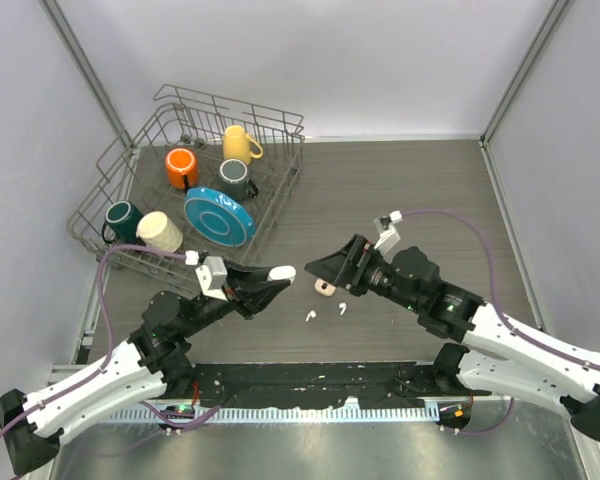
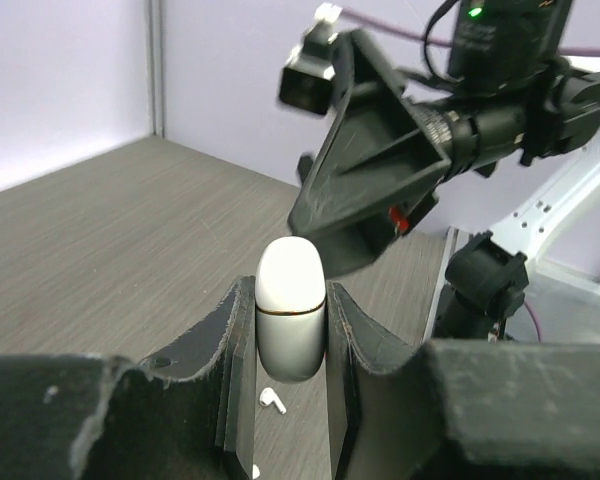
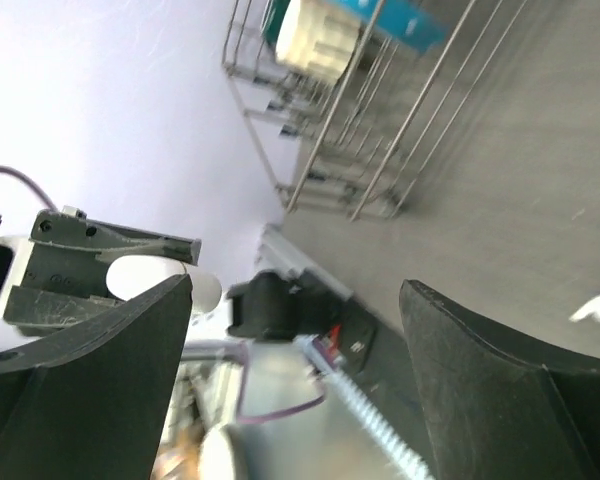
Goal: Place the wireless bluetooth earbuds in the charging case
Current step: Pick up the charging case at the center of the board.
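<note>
Nearest the bases, on the table (image 1: 430,180): 2 earbuds (image 1: 309,316), loose, not in any case; further out, clamped upright in the left jaws and clear of the table: a white case (image 2: 291,310), apparently shut along its seam; close opposite, the right jaws, spread wide on nothing; far back, a rack (image 1: 273,198) of mugs (image 1: 182,166). Barely begun, by the look of it; yet to do: open the case, fetch each earbud, seat it.
</note>
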### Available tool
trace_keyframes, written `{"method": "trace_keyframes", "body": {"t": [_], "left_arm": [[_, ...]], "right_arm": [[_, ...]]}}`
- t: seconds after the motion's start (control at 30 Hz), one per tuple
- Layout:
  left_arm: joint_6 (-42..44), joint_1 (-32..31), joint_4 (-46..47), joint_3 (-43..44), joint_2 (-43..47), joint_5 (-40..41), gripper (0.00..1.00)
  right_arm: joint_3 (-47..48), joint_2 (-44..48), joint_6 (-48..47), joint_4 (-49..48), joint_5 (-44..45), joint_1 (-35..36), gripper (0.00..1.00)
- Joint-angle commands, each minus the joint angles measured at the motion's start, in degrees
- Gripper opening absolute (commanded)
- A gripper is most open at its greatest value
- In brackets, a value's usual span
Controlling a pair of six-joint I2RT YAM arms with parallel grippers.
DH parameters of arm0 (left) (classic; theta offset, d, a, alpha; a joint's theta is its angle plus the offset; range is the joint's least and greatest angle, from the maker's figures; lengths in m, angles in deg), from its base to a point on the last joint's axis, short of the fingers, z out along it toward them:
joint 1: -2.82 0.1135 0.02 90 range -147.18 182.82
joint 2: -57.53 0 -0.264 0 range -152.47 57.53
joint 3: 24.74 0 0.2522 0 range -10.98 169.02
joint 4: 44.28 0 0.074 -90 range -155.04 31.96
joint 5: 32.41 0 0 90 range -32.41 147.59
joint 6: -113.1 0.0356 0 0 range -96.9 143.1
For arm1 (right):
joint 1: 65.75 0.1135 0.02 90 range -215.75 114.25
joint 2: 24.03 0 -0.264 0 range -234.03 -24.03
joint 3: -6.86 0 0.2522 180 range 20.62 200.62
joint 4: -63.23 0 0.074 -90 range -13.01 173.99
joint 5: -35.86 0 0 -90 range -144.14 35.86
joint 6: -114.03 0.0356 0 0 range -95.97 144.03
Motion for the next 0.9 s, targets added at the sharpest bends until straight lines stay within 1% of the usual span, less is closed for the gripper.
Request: {"method": "trace_keyframes", "body": {"t": [0.0, 0.03, 0.1, 0.2, 0.33, 0.5, 0.67, 0.87], "left_arm": [[4.41, -0.12, 7.33, -0.69, -1.21, -4.73, 0.00], [4.58, -0.12, 7.67, -0.70, -1.65, -4.91, 0.00], [4.85, -0.21, 8.29, -1.13, -1.92, -4.73, 0.00], [5.64, -0.21, 9.52, -1.66, -2.09, -4.65, 0.00], [5.91, -0.12, 9.70, -2.37, -1.48, -3.33, 0.00], [5.82, -0.21, 10.40, -3.77, 0.45, -0.61, 0.00], [5.99, -0.12, 10.49, -4.04, 0.46, -0.42, 0.00], [4.68, -0.12, 12.25, -2.90, -2.79, -2.00, 0.00]], "right_arm": [[-9.89, -2.79, 23.20, -34.97, -17.03, -0.54, 0.90], [-11.23, -5.15, 25.53, -39.70, -18.78, -0.54, 0.90], [-12.12, -6.75, 27.91, -45.61, -19.32, -0.45, 0.90], [-10.90, -7.20, 26.69, -43.28, -18.89, -0.10, 0.90], [-11.33, -6.41, 27.48, -43.09, -16.96, -0.01, 0.90], [-13.79, -4.56, 29.07, -43.35, -13.70, -0.10, 0.89], [-11.78, -5.96, 28.10, -44.06, -16.24, 0.17, 0.87], [-8.61, -10.97, 28.10, -42.74, -17.92, 2.19, 0.84]]}}
